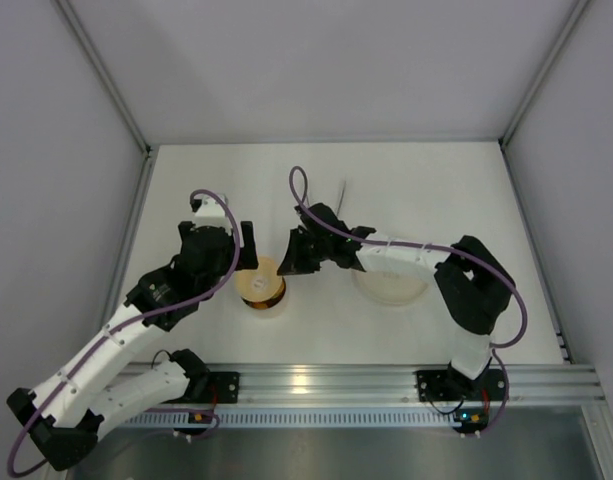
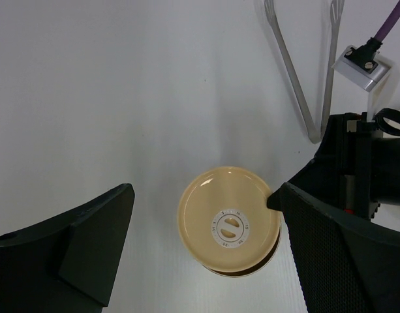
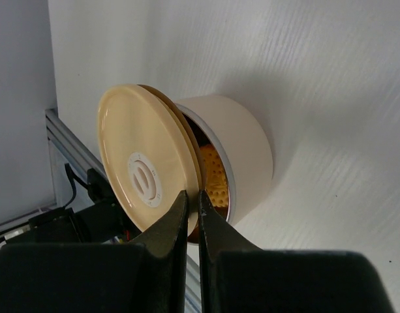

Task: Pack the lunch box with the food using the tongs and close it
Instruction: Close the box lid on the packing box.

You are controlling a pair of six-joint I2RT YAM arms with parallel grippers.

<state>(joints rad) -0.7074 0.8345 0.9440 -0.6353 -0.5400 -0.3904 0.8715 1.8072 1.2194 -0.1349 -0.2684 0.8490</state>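
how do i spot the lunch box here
On the white table, look beneath the open left gripper. The lunch box is the small round pot topped by a tan lid, narrower than the flat pale plate to its right.

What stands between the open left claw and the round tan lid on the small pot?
Nothing visible. The left gripper hangs above the round tan lid, jaws spread either side. The right gripper, shut, sits at the lid's rim, not in between.
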